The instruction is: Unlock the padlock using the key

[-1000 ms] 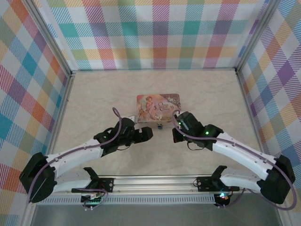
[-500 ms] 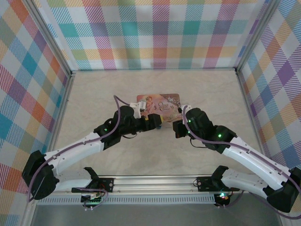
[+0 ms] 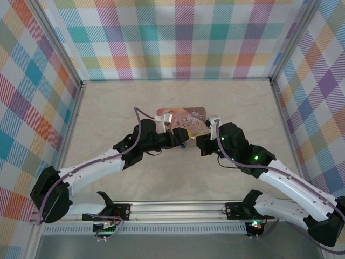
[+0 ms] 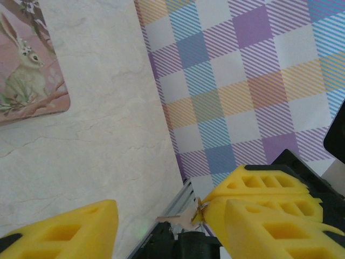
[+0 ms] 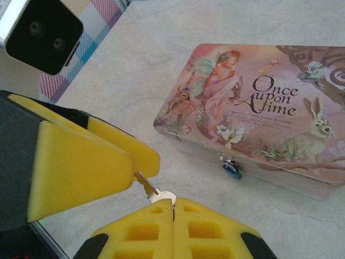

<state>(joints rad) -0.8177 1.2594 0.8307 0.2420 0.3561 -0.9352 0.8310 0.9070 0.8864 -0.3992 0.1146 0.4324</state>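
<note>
At the middle of the table (image 3: 118, 102), just in front of the pink tin (image 3: 183, 115), the two claws are nose to nose! Starting on the left: the left arm (image 3: 97, 167) sweeps in from 8 o'clock, and the left gripper (image 3: 181, 140) points toward 3 o'clock. Its yellow fingers (image 4: 70, 229) stand a middling gap apart in the left wrist view, with nothing clamped between them. In the right wrist view those same fingers loom at 9 o'clock. Next comes the key (image 5: 156, 193), a tiny silvery sliver lying tilted with its blade toward 10 o'clock. The tip runs right up to the left claw's fingers, and whether it touches them I cannot tell. The key's head is pinched in the right gripper (image 5: 173, 205), pads pressed flush together on it. The right arm (image 3: 280, 181) reaches in from 4 o'clock. Further right is the padlock (image 5: 232, 170), small and bluish, hanging at the clasp on the tin's front wall. It sits at 2 o'clock from the key, near it but apart from both claws.
</note>
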